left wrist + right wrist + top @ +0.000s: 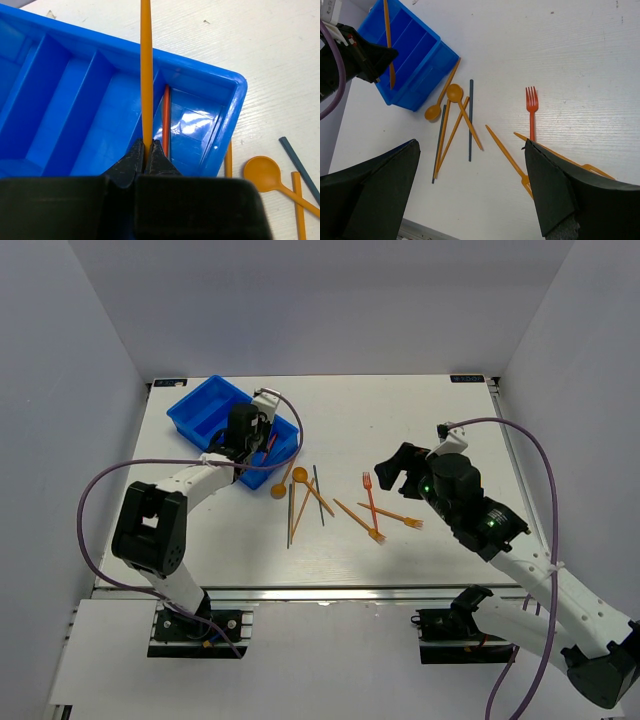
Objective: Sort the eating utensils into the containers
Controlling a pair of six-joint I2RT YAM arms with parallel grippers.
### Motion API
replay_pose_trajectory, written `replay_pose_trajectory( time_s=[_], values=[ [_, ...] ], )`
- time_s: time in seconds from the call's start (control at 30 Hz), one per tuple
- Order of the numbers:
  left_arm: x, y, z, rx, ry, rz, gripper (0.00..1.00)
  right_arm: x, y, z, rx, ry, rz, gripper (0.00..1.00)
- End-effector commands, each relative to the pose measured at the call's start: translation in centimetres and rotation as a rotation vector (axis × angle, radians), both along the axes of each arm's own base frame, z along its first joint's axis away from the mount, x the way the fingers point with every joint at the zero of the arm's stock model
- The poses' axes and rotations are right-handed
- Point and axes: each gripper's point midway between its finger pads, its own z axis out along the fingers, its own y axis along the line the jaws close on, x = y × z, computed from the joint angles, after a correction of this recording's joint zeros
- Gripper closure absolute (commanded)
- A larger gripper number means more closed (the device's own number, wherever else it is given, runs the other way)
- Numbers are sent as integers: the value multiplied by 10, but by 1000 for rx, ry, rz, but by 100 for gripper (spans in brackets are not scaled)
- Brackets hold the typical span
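The blue tray [198, 406] stands at the far left; its four compartments show in the left wrist view [75, 100]. My left gripper [148, 146] is shut on an orange stick [145, 70] and holds it above the tray, lengthwise over the divider beside the right-hand compartment. A red stick [166, 117] lies in that compartment. My right gripper [470, 200] is open and empty above the table, over the loose utensils. On the table lie orange spoons [454, 92], dark grey sticks [470, 120], orange sticks, a red fork [532, 107] and orange forks [366, 521].
The loose utensils lie in a cluster mid-table, from just right of the tray [427, 55] to the red fork [369, 495]. One orange spoon [265, 172] lies close against the tray's right wall. White walls enclose the table on three sides.
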Motion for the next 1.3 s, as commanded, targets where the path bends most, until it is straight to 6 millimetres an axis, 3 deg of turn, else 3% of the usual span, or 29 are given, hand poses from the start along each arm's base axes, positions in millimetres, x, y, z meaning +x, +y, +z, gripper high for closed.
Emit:
replay_pose_trajectory(
  time_s=[0.0, 0.13, 0.27, 0.6, 0.77, 0.9, 0.93, 1.0, 1.03, 1.07, 1.1, 1.13, 1.17, 1.23, 1.27],
  values=[
    [-1, -2, 17, -57, -51, -6, 99, 3, 3, 2, 1, -18, 12, 11],
    [-3, 3, 18, -53, -48, 6, 90, 4, 7, 2, 11, -13, 23, 11],
    [-7, 6, 9, -58, -26, 6, 90, 4, 8, 1, 16, -9, 24, 11],
    [-6, 1, -4, -71, 9, -11, 66, 3, 2, 0, -2, -13, 7, 11],
    [-7, -3, 10, -92, -12, -25, 55, 7, 4, -6, -25, 1, 7, 11],
    [-9, 0, 40, -115, -66, -8, 43, 12, 9, -21, -70, 34, 21, 11],
    [-9, 6, 63, -127, -114, 29, 39, 17, 13, -37, -123, 69, 36, 11],
    [-12, 14, 86, -175, -126, 107, 16, 20, 19, -54, -196, 137, 68, 11],
    [-12, 20, 120, -204, -170, 151, 2, 25, 23, -84, -276, 226, 77, 13],
    [-21, 23, 122, -241, -116, 198, 2, 27, 21, -97, -328, 272, 71, 15],
    [-25, 27, 133, -265, -111, 235, 2, 29, 22, -103, -364, 306, 66, 19],
    [-38, 37, 150, -280, -99, 285, 2, 32, 22, -124, -415, 356, 65, 26],
    [-47, 39, 157, -342, -90, 332, 2, 34, 20, -133, -443, 373, 54, 30],
    [-65, 46, 165, -381, -77, 372, 2, 39, 22, -153, -478, 404, 50, 43],
    [-84, 50, 168, -405, -74, 376, 2, 41, 25, -159, -485, 407, 61, 47]
  ],
)
